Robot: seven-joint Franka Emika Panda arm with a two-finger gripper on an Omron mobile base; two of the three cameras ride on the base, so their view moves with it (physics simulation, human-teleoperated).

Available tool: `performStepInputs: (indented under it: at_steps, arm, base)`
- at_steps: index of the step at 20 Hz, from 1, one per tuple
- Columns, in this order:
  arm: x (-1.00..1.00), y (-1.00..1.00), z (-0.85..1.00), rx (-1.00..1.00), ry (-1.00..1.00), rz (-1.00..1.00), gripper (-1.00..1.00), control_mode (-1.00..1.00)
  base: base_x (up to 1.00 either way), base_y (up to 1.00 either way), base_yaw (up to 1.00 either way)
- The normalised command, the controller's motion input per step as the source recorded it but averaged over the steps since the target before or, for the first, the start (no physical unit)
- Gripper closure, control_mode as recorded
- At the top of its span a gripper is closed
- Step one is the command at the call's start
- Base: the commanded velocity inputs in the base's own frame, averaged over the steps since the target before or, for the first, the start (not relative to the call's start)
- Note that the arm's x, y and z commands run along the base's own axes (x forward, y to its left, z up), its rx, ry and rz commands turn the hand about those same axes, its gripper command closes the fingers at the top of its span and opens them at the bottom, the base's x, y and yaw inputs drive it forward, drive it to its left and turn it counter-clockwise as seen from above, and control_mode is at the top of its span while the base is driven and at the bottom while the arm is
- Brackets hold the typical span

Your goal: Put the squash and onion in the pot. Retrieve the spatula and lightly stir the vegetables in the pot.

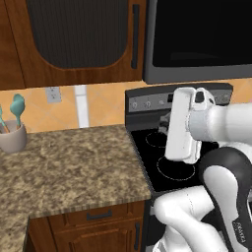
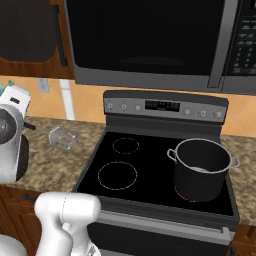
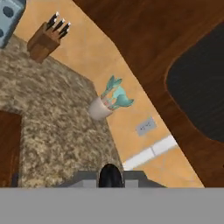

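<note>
The pot [image 2: 202, 169] stands upright on the stove's [image 2: 150, 170] near right burner, side handles pointing left and right. The arm reaches left over the counter [image 1: 69, 167], gripper [image 3: 110, 175] shut, holding nothing.

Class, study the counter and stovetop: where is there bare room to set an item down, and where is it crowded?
Free: the granite counter between the utensil cup at its left and the stove; also both left burner rings. Crowded: the stove's front right, taken by the pot, and the counter near the clear glass.
</note>
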Motion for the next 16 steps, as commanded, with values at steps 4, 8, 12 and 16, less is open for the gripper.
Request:
performStepInputs:
  at_steps: [4,8,12,16]
  arm:
    - [-0.41,-0.55,0.1,0.38,0.13,-0.63,1.0,-1.0]
    - [-0.14,-0.96,0.0,0.35,0.0,-0.24,1.0,-1.0]
    - [0.0,-0.88,0.0,0.58,-0.02,-0.01,1.0,-1.0]
    - [0.0,-0.28,0.0,0.56,-0.01,-0.06,1.0,-1.0]
  base:
    - [0.0,0.0,0.0]
    - [0.0,0.0,0.0]
    - [0.0,0.0,0.0]
    - [0.0,0.0,0.0]
